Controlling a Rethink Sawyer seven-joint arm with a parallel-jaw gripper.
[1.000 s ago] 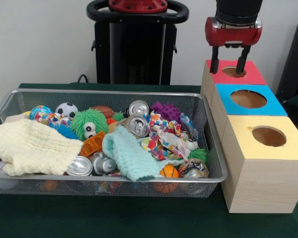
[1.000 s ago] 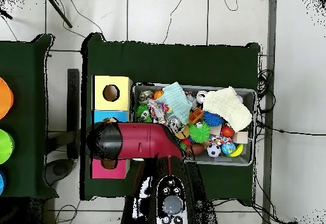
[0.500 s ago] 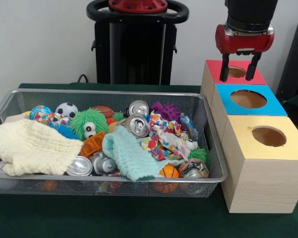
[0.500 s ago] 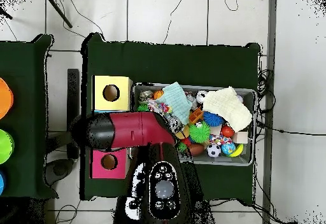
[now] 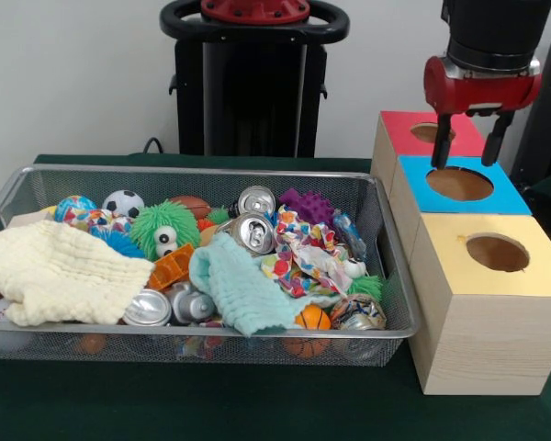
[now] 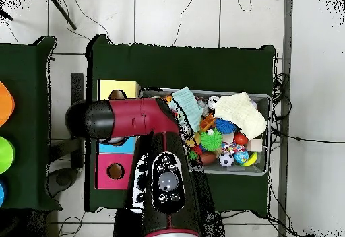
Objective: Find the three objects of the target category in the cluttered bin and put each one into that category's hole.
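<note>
Pincer [image 5: 469, 150] now over blue box [image 5: 459, 185] (fingers apart).

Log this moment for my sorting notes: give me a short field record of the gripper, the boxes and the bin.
gripper: gripper open, empty, hanging over the far edge of the blue box
boxes: red box farthest, blue in the middle, yellow box nearest the camera, each with a round hole on top
bin: bin left of the boxes, full
bin contents: cans, balls, cream cloth, mint cloth
</note>
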